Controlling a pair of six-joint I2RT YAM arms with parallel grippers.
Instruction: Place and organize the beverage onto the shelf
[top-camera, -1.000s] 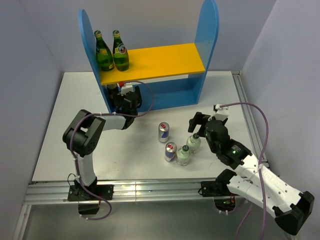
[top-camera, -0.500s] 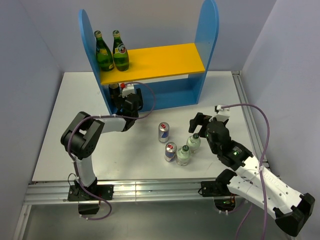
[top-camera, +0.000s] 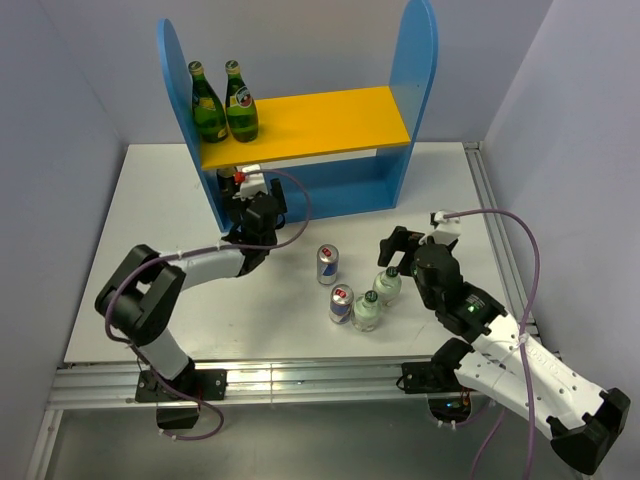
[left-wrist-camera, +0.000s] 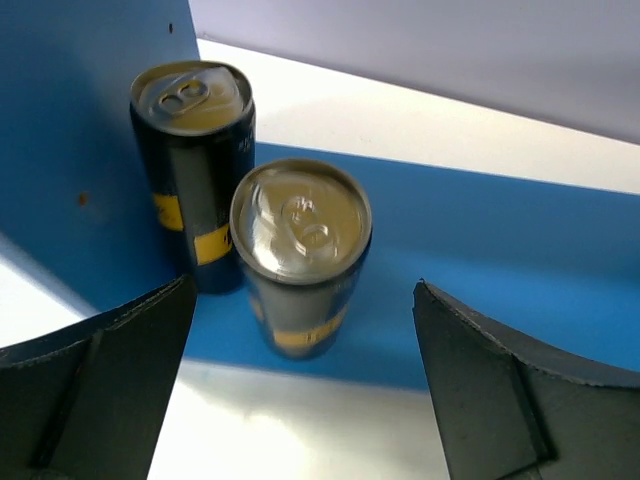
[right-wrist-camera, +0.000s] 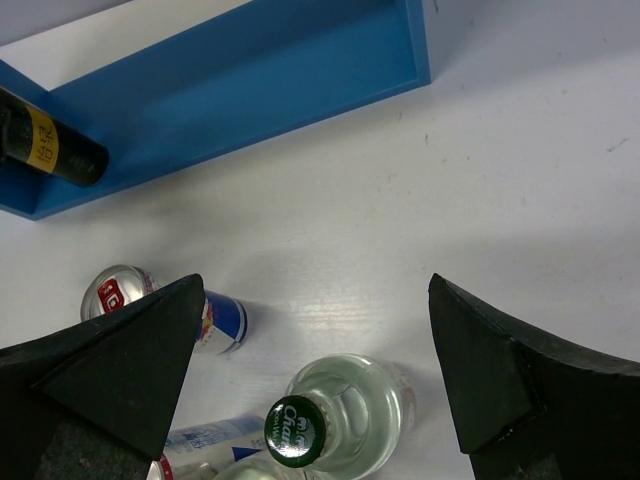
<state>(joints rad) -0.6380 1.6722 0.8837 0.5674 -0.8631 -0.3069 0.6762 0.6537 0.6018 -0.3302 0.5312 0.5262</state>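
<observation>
The dark cans (left-wrist-camera: 300, 225) had shiny metal tops, the bottle (right-wrist-camera: 352, 402) looked clear and glossy, the shelf (top-camera: 325, 118) smooth, matt.

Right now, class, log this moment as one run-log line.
left gripper: open, at dark cans on shelf | right gripper: open, near clear bottle | unshelved: slim cans

left green bottle (top-camera: 207, 108) stood upright | right green bottle (top-camera: 241, 105) stood just beside it | tabletop (top-camera: 150, 190) was white | metal rails (top-camera: 300, 378) ran along its near edge
</observation>
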